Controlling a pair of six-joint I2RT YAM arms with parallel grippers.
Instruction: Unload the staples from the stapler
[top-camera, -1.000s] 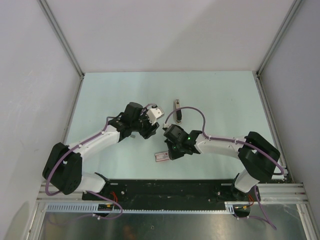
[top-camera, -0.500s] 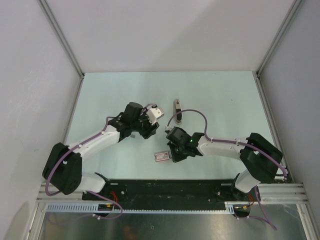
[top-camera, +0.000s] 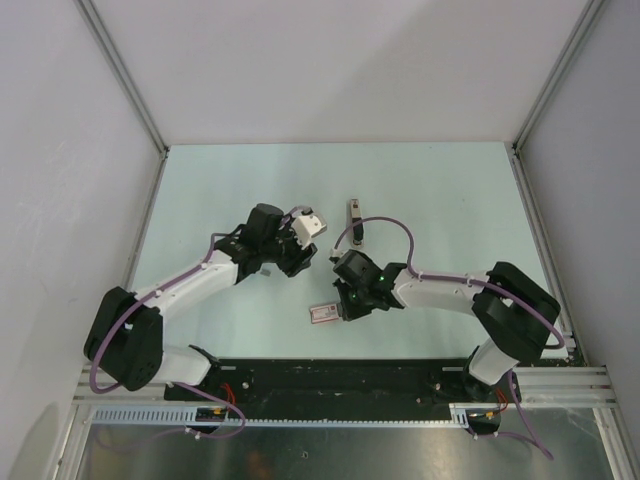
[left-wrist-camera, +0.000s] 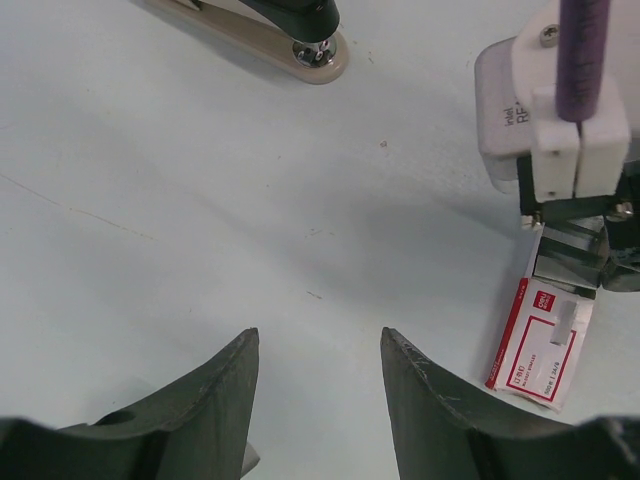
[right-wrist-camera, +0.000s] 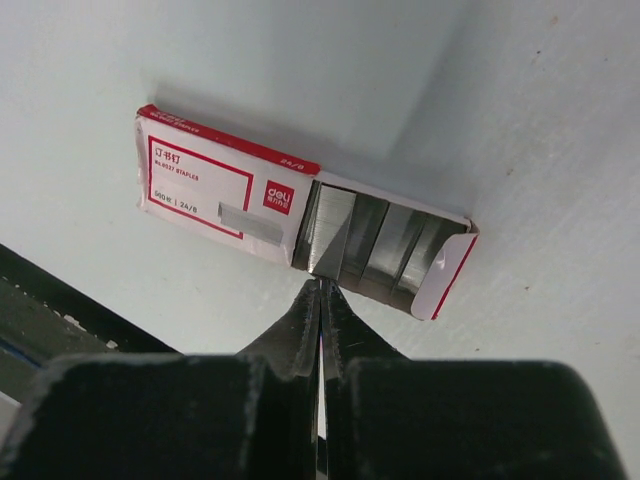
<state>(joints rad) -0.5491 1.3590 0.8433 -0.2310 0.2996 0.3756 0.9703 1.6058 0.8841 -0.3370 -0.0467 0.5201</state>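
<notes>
Space shows between my left jaws, spread above the table (top-camera: 200, 190) near its middle and holding nothing. The stapler (left-wrist-camera: 300, 45) lies just beyond them toward the far edge, untouched. Closer to the near edge lies a red-and-white staple box (right-wrist-camera: 225, 185), open, with its staples (right-wrist-camera: 365, 240) exposed. My right jaws are pressed together, tips at those staples.

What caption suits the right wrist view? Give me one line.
Right gripper, fingers together, tips at the open end of a red-and-white staple box on a pale table.
</notes>
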